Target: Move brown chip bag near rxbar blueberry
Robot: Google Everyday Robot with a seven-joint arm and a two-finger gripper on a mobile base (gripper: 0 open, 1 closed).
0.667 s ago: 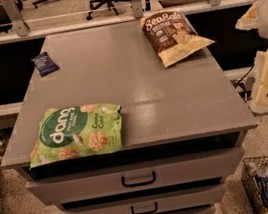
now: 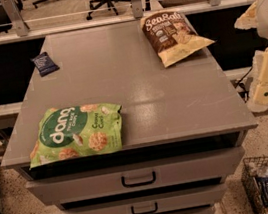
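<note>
Where the grey cabinet top reaches its far right corner, the brown chip bag lies flat. The rxbar blueberry is at the far left edge, well apart. A green dang bag is near left. The cream gripper hangs beside the cabinet's right side, touching no item; it stands fully open.

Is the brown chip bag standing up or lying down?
Lying down: the bag faces up on the table. The gripper hangs off the right edge.
</note>
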